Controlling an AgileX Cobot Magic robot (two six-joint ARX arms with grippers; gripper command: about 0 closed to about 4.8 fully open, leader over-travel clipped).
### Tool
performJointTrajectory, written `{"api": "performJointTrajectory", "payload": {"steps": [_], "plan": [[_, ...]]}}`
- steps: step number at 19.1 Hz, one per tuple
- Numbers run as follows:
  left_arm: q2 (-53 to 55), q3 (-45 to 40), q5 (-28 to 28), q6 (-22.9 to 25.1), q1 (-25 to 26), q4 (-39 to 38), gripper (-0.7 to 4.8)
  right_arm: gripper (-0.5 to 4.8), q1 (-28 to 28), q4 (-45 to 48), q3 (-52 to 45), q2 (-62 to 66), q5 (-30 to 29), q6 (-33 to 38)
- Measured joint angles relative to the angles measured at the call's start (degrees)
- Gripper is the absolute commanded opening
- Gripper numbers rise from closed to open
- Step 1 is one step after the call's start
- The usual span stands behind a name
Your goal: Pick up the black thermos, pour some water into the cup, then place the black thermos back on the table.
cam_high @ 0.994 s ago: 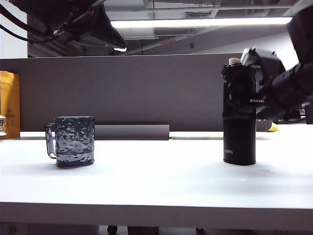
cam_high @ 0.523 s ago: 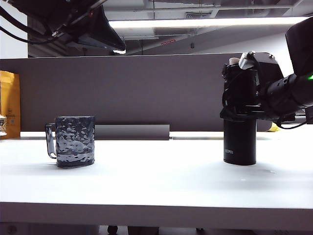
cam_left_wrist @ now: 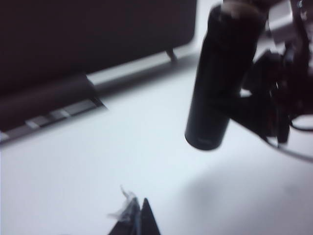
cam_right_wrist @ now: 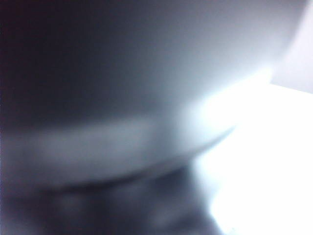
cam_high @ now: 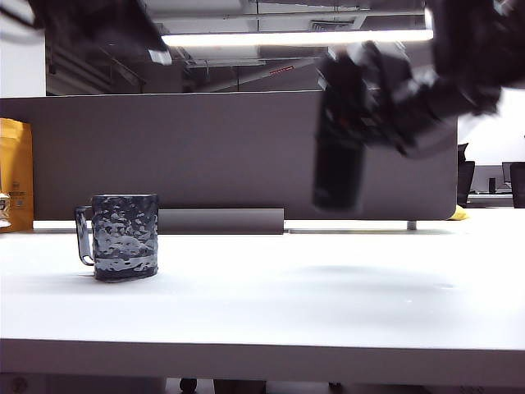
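black thermos (cam_high: 340, 135) gripped midair by right gripper (cam_high: 379, 115), left gripper (cam_left_wrist: 138, 218) closed, cup (cam_high: 125, 236) on table (cam_high: 271, 304)

a grey partition panel (cam_high: 221, 148) stands behind, with a low grey rail (cam_high: 220, 221) at its foot. a yellow bag (cam_high: 15, 174) sits at the far left. a lit ceiling lamp (cam_high: 295, 38) glows above.

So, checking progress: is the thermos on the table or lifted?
Lifted: the black thermos hangs clear above the table, held by the right gripper.
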Motion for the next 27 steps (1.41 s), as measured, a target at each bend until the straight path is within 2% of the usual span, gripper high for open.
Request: {"api": "performJointTrajectory", "payload": {"steps": [1,3,5,7,10,12,13,14,18,23,27], "plan": [[-1.1,3.5,0.1,0.6,3.5,-2.7,-0.06,2.06,2.1,-4.0,5.4,0.1,0.0,-4.5],[0.1,8.2,-0.2,4.7,9.4,-11.6,-0.06,2.06,6.0,-11.1,16.3,2.6,0.3,-14.1],[1.6,8.7,1.2,5.9,13.1,-16.4,-0.06,2.06,9.7,-12.5,23.1,7.0,1.4,-21.1],[4.5,9.1,3.5,6.3,13.8,-19.4,-0.06,2.06,12.2,-13.5,29.3,13.8,3.1,-29.4],[12.9,8.9,3.2,6.4,12.5,-25.8,-0.06,2.06,14.8,-16.8,33.6,21.1,3.6,-41.9],[13.1,9.0,-1.4,1.2,12.3,-27.6,-0.06,2.07,15.5,-17.0,33.6,23.3,3.5,-50.1],[13.0,8.9,-3.6,-2.0,12.6,-29.0,-0.06,2.06,15.4,-17.3,33.6,23.6,3.5,-52.0],[12.8,8.9,-4.0,-3.1,12.5,-30.6,-0.06,2.06,15.3,-17.2,33.6,23.8,3.6,-54.1],[12.8,8.9,-3.9,-4.1,12.1,-34.2,-0.06,2.07,15.4,-9.0,34.1,27.0,3.7,-61.2],[12.8,9.0,-3.9,-4.2,9.6,-29.4,-0.06,2.07,15.3,-7.0,37.1,32.3,3.3,-67.3],[12.8,9.0,-5.1,-4.2,9.6,-31.5,-0.06,2.06,15.4,-7.0,38.5,33.6,3.2,-73.1]]}}
